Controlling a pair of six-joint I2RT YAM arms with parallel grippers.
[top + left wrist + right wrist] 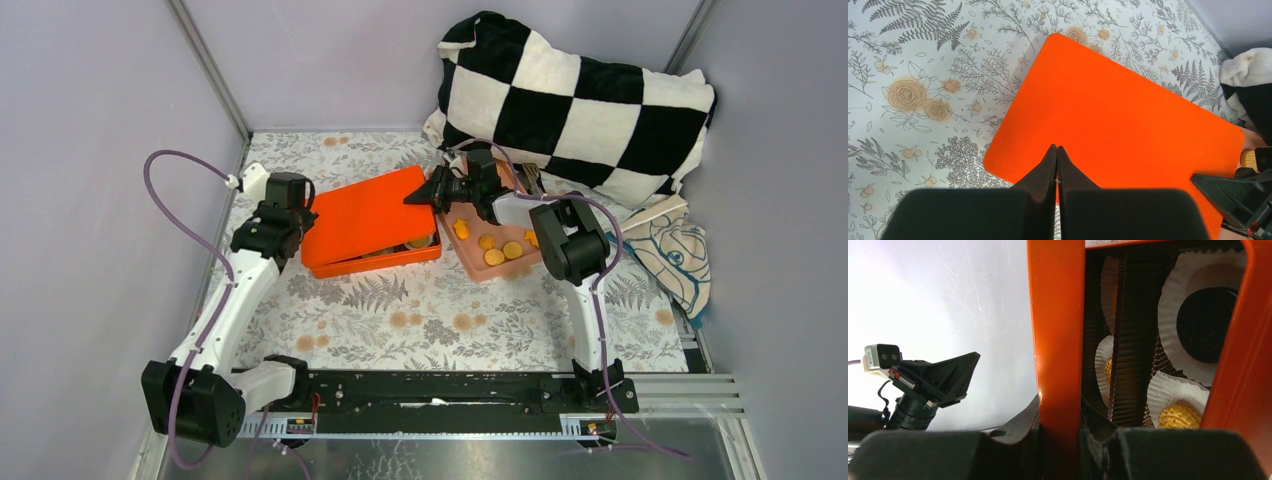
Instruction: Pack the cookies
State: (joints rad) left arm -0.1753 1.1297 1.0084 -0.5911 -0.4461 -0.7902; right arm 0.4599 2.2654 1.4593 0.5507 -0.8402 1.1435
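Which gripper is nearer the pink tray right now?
Right. The right gripper, clamped on the orange lid at its corner, sits beside the pink tray. The left gripper, shut, is at the lid's opposite edge, away from the tray.

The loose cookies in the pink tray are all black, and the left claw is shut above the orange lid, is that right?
Not quite. The cookies in the pink tray are golden-orange, not black; the top view shows it. The rest holds: the left gripper is shut above the orange lid.
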